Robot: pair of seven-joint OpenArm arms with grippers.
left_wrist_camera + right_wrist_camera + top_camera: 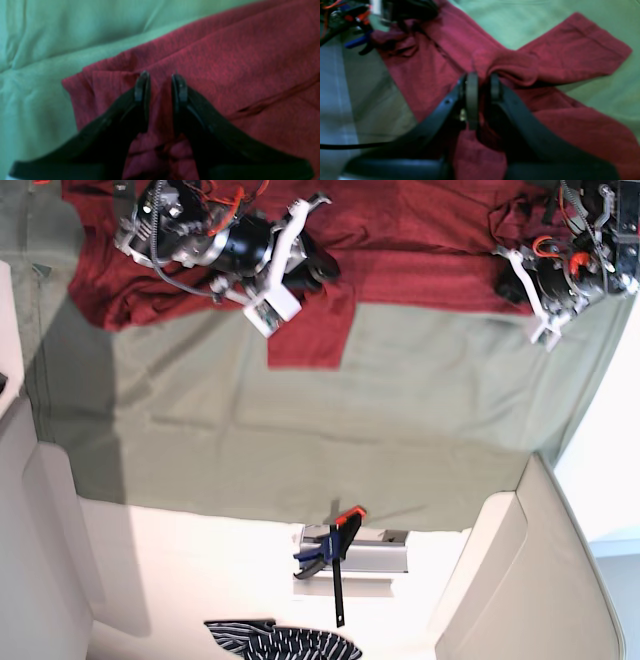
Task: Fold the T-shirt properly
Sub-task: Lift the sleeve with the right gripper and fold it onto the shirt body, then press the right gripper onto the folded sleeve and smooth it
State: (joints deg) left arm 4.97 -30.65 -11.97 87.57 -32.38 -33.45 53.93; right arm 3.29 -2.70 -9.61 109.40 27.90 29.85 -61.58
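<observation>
A dark red T-shirt (pixel 400 240) lies spread along the far edge of the green-covered table (pixel 300 430). One sleeve (pixel 310 330) points toward the table's middle. In the left wrist view my left gripper (pixel 160 83) is down on the shirt (pixel 237 62) near a folded corner, with red cloth bunched between its narrow-set fingers. From above it (pixel 503 288) sits at the shirt's right end. My right gripper (pixel 483 83) pinches a raised fold of the shirt (pixel 425 65) where the sleeve (pixel 582 55) joins the body. In the base view this gripper (pixel 322 272) is just above the sleeve.
A blue and orange clamp (pixel 335 550) on a metal bracket (pixel 375 555) holds the green cloth at the near edge. A striped cloth (pixel 290 642) lies below it. White padded panels (pixel 50 510) flank the table. Bare green cloth fills the table's middle.
</observation>
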